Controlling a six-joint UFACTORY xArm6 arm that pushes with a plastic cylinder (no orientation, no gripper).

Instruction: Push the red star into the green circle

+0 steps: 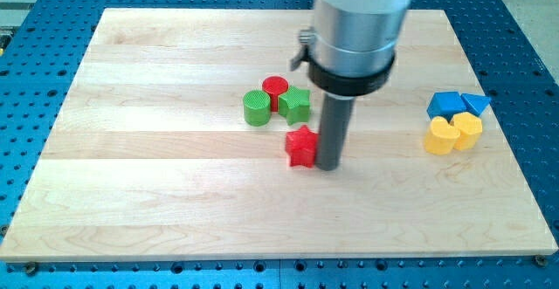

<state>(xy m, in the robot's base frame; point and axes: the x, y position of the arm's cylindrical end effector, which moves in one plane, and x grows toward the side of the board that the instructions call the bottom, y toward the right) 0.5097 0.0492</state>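
One red star (300,146), touching my tip (329,167) on its right; green circle (257,108) far-left; no pincer shows, state untellable.

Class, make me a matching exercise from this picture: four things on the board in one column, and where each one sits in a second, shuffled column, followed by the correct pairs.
Column 1
1. red star
2. green circle
3. yellow blocks
4. my tip

Column 2
A. near the board's right edge, just below the blue blocks
B. immediately on the view's right of the red star
C. leftmost of the cluster with the red circle and green star
D. near the board's middle, below that cluster

Pairs: 1-D, 2-C, 3-A, 4-B
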